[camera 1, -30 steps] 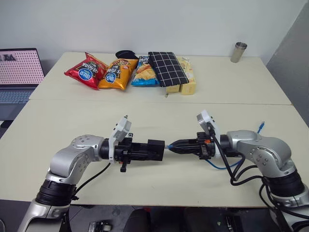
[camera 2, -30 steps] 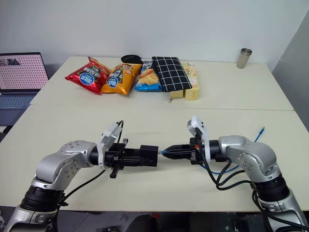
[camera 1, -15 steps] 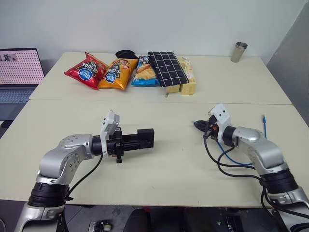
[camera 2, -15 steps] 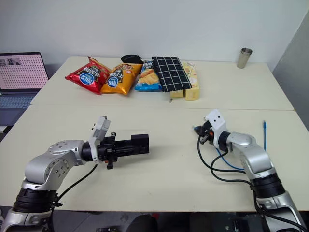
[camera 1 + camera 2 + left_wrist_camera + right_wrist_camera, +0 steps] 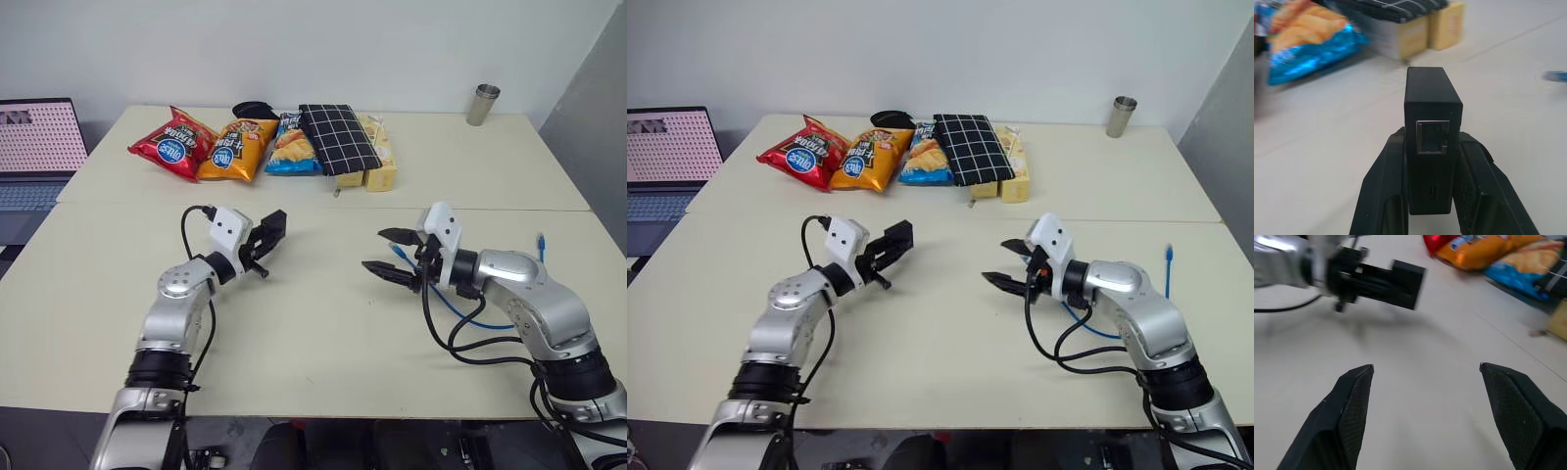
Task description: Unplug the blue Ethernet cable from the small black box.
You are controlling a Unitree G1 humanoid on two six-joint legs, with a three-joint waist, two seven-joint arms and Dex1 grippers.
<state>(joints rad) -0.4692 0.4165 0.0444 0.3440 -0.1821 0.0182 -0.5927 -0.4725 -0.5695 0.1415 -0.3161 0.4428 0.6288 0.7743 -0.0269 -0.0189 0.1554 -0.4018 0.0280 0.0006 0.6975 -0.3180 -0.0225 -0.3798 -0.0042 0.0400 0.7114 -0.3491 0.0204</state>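
Right tool (image 5: 390,253) sprang open, released blue Ethernet cable (image 5: 460,309); labels unreadable.

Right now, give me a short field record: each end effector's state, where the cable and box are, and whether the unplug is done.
left end effector: shut on the small black box, held above the table
right end effector: open, holding nothing
box port: empty
blue Ethernet cable: lying on the table by the right arm
unplug: done

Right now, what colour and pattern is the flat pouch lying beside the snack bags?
Black with a thin white check; the pouch shows best in the left eye view.
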